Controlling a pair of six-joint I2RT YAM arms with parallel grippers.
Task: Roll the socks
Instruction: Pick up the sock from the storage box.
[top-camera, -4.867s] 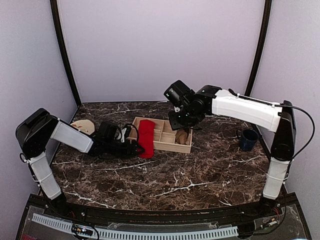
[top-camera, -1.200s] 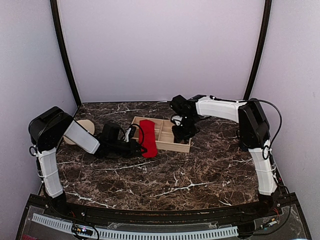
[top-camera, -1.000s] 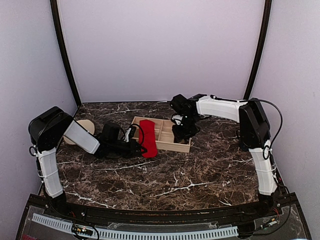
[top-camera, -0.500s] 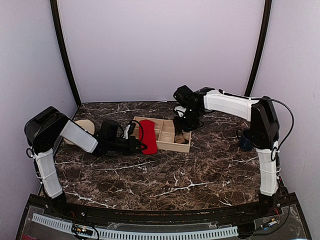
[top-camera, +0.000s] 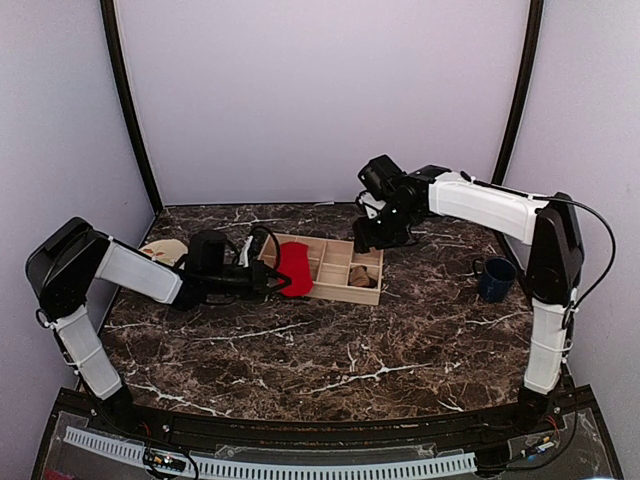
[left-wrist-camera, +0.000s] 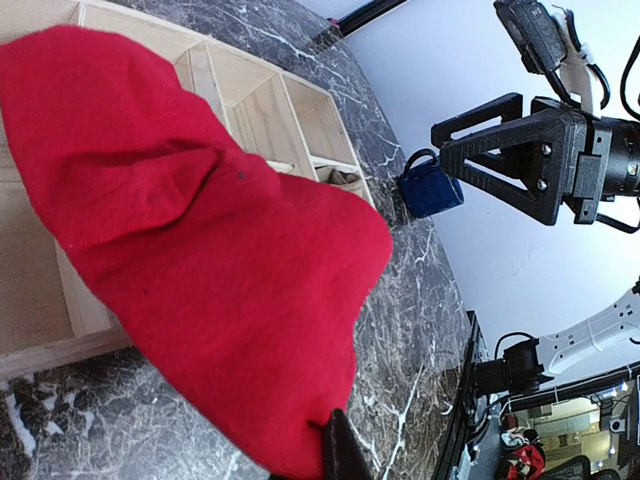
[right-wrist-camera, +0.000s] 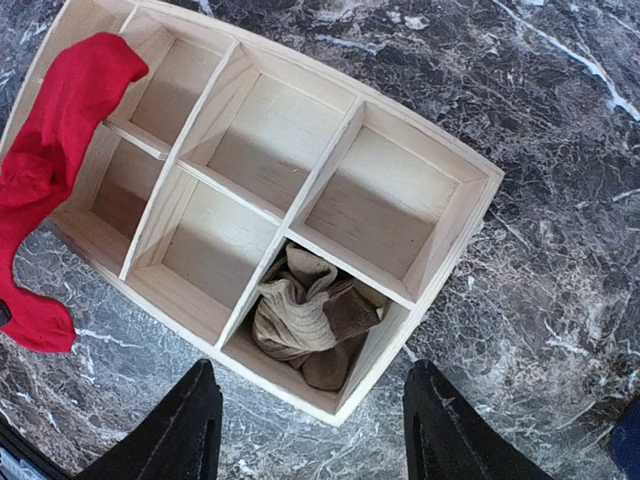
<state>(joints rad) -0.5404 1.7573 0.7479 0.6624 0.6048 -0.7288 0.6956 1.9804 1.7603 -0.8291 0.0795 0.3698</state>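
The bright red sock (top-camera: 293, 268) lies draped over the left end of the wooden divided box (top-camera: 340, 292), its near end hanging over the front wall. My left gripper (top-camera: 262, 280) is shut on that near end. In the left wrist view the red sock (left-wrist-camera: 200, 260) fills the left and middle of the frame, and one dark fingertip (left-wrist-camera: 340, 450) pinches its edge. The tan-brown sock (right-wrist-camera: 310, 315) sits bunched in the box's (right-wrist-camera: 300, 72) near right compartment. My right gripper (right-wrist-camera: 315, 425) hangs open above that compartment, holding nothing, its fingers (right-wrist-camera: 190, 420) standing wider than the compartment. The red sock (right-wrist-camera: 50, 170) shows at that view's left edge.
A dark blue mug (top-camera: 495, 278) stands on the marble table to the right of the box. A round beige disc (top-camera: 160, 252) lies at the far left, behind my left arm. Walls close in the back and both sides.
My right gripper has lifted up out of the box and opened wider, leaving the tan-brown sock in its compartment. My left arm has shifted a little, the red sock still in its grip.
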